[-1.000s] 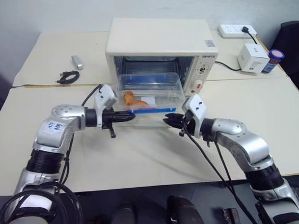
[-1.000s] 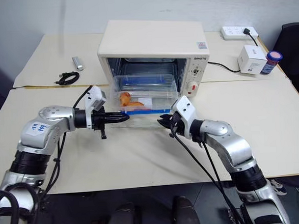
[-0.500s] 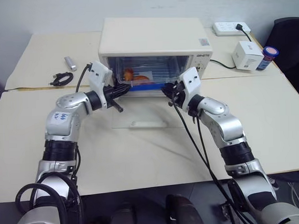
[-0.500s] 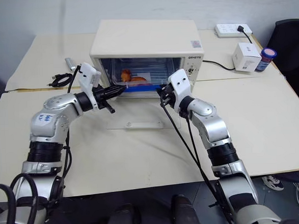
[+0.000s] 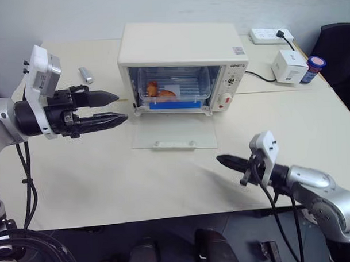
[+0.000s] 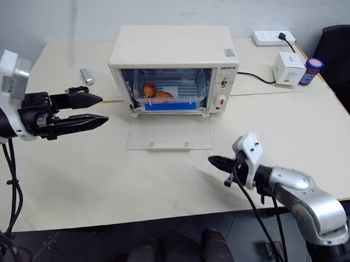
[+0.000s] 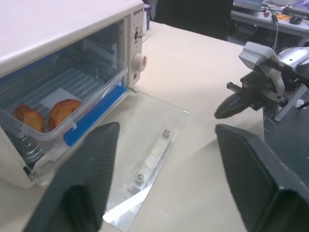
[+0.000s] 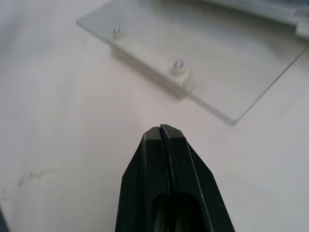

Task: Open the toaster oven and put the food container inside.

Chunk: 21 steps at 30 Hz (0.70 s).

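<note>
Both hands hung clear: left hand (image 5: 108, 108) spread and empty, right hand (image 5: 229, 161) clenched on nothing. Container (image 5: 172, 92) sat inside the oven (image 5: 183, 67), its blue edge at the mouth; the flat door (image 5: 174, 134) might catch it on closing.

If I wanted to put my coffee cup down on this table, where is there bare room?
Bare table lies between the left pincer and the right pincer, just short of the lowered glass door. Right of the toaster oven is free too. Behind there it crowds: power strip, white cube box, small jar.
</note>
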Available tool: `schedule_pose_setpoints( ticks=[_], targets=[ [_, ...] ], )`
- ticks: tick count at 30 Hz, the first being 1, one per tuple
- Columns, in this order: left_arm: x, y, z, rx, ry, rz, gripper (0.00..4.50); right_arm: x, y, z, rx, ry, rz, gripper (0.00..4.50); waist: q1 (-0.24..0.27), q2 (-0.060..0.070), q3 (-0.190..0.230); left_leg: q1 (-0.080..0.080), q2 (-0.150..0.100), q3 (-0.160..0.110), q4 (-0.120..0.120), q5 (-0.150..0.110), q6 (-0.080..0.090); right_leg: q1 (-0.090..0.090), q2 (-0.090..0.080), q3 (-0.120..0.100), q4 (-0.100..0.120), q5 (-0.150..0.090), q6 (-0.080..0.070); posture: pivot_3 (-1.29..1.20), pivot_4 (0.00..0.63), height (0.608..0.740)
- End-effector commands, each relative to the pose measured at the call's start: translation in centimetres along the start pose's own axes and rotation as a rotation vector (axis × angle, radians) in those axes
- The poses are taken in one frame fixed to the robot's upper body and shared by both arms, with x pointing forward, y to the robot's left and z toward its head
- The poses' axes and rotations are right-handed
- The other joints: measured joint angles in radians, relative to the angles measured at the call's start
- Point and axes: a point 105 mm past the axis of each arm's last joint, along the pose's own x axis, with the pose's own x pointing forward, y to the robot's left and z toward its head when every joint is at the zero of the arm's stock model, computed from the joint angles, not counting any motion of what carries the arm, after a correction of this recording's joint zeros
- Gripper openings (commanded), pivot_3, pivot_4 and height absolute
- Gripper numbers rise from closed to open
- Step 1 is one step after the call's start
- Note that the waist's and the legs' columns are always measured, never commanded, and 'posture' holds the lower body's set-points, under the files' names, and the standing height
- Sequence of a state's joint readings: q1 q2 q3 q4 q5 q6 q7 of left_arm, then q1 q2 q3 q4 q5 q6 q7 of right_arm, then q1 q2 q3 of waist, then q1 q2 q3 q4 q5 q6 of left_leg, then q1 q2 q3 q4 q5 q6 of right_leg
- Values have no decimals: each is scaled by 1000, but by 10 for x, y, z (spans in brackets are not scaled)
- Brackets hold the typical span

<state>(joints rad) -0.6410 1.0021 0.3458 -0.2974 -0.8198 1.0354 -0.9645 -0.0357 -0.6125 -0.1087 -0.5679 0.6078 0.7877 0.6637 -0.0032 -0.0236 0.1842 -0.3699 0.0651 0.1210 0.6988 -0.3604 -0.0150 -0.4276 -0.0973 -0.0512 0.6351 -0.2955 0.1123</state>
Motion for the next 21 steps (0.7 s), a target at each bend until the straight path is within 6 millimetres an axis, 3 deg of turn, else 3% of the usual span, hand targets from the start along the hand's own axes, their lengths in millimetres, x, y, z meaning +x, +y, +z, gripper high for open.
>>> schedule_pose_setpoints(
  ticks=[1,8,12,16,19,21],
  targets=[
    [-3,-1,13,54,-11,4,4486,11,0,-3,-5,-32,-29,0,1,0,0,0,0,0,0,0,0,0,0,0,0,0,0,0,150,740],
    [-8,-9,23,86,5,-26,4486,54,-24,-15,-12,-58,-110,0,-3,0,0,0,0,2,0,0,0,-2,1,1,0,0,0,0,150,740],
    [-13,-18,25,95,30,-67,4486,68,-40,-4,-43,-103,-142,0,-4,0,0,0,0,2,0,0,0,-2,1,1,0,0,0,0,150,740],
    [-18,-16,26,103,42,-43,4486,62,-50,30,-104,-180,-138,0,-1,1,1,-1,0,2,0,0,0,-2,0,2,0,0,0,0,150,740],
    [-25,-9,22,95,46,-1,4486,30,-51,89,-146,-292,-73,0,0,4,2,-1,0,2,0,0,0,-2,0,2,1,0,0,0,150,740],
    [-28,-7,21,93,45,13,4486,13,-51,111,-165,-320,-48,0,1,5,3,-2,0,2,0,0,0,-3,0,2,1,0,0,0,150,740]
  ],
)
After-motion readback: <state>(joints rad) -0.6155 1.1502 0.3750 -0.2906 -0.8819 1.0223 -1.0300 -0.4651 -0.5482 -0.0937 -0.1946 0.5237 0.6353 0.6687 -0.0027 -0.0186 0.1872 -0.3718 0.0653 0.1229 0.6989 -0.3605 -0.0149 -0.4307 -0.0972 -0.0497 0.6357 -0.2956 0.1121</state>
